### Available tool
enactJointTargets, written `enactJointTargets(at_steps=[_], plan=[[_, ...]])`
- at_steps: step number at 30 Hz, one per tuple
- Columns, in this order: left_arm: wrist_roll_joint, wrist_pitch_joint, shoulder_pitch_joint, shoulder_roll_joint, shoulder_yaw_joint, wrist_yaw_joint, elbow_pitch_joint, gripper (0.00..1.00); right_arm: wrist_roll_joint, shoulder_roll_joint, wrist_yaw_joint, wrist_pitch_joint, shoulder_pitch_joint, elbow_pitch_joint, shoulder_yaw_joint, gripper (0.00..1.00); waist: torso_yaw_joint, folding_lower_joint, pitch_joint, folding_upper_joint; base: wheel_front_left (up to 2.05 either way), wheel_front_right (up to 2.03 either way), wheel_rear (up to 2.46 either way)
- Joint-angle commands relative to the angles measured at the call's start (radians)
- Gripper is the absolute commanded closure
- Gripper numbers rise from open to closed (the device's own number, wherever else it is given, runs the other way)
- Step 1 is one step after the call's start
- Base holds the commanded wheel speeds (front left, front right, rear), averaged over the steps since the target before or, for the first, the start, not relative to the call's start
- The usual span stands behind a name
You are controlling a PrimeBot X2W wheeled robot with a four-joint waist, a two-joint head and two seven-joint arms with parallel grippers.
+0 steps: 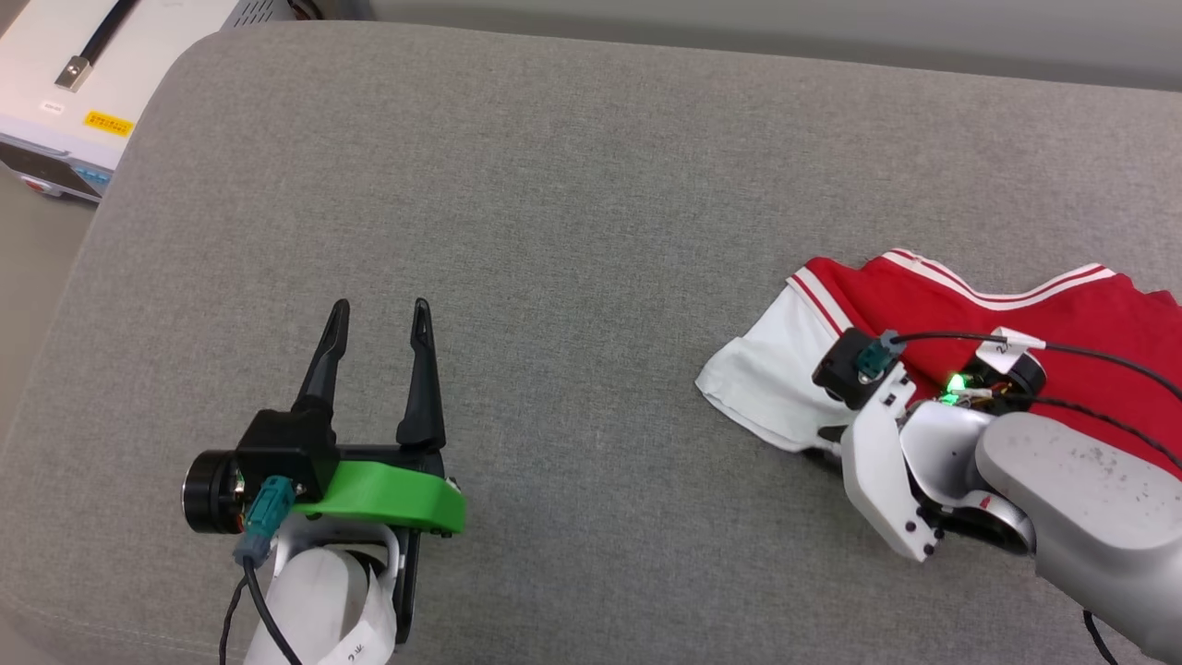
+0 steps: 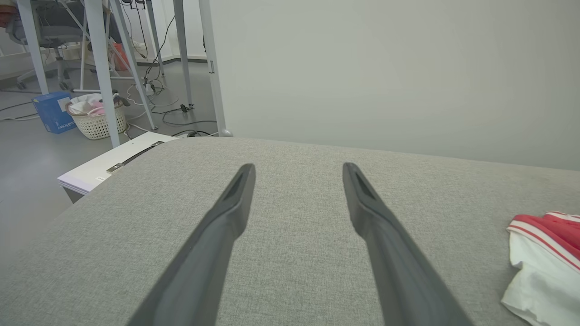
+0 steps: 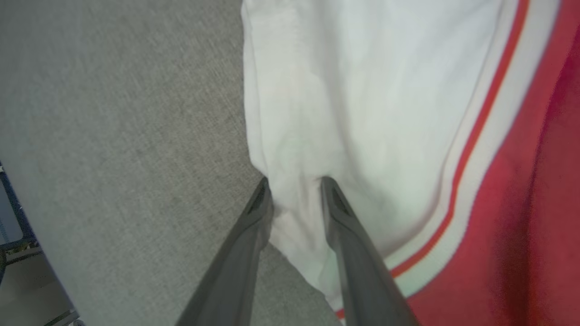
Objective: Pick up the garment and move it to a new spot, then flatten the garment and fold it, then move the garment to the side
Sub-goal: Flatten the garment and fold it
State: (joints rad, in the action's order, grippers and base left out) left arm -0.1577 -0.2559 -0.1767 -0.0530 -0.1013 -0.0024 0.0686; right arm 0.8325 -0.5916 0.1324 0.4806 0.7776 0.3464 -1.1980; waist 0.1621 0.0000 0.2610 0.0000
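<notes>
The garment [image 1: 1062,314] lies crumpled at the right edge of the grey cushion [image 1: 554,185], red with striped trim, one white sleeve spread toward the left. My right gripper [image 3: 294,181] points down at that sleeve, its jaws drawn in on a puckered fold of white cloth by the sleeve's edge. In the head view the pale right wrist [image 1: 886,443] covers its fingers. My left gripper [image 1: 380,309] hovers open over bare cushion at the lower left, far from the garment [image 2: 543,253], which lies at the right edge beyond my open left gripper [image 2: 298,167].
A white equipment box [image 1: 55,92] stands off the cushion's far left corner. On the floor beyond are a laundry basket [image 2: 97,120], a blue box [image 2: 52,111] and table legs [image 2: 104,68]. A pale wall rises behind the cushion.
</notes>
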Motion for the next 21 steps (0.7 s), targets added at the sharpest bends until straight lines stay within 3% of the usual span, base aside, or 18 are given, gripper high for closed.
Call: enactJointTargets(at_steps=[1,7,12,21], plan=[[-0.001,-0.006,-0.016,0.003,0.002,0.006,0.003,0.00,0.011,0.024,-0.002,-0.033,0.008,0.023,-0.009,1.00,0.000,0.0000,-0.006,0.0000,0.00,0.00,0.00],[-0.004,-0.006,-0.012,0.003,0.009,0.010,0.001,0.00,0.024,0.050,-0.002,-0.186,0.102,0.005,0.059,1.00,0.007,0.0000,-0.026,0.0000,0.00,0.00,0.00],[-0.009,-0.006,-0.008,0.003,0.014,0.015,-0.003,0.00,0.028,0.118,-0.002,-0.259,0.139,-0.007,0.070,1.00,0.014,0.0000,-0.026,0.0000,0.00,0.00,0.00],[-0.015,-0.006,-0.009,0.003,0.021,0.021,-0.008,0.00,0.030,0.275,-0.002,-0.293,0.095,0.043,-0.039,1.00,0.024,0.0000,-0.003,0.0000,0.00,0.00,0.00]])
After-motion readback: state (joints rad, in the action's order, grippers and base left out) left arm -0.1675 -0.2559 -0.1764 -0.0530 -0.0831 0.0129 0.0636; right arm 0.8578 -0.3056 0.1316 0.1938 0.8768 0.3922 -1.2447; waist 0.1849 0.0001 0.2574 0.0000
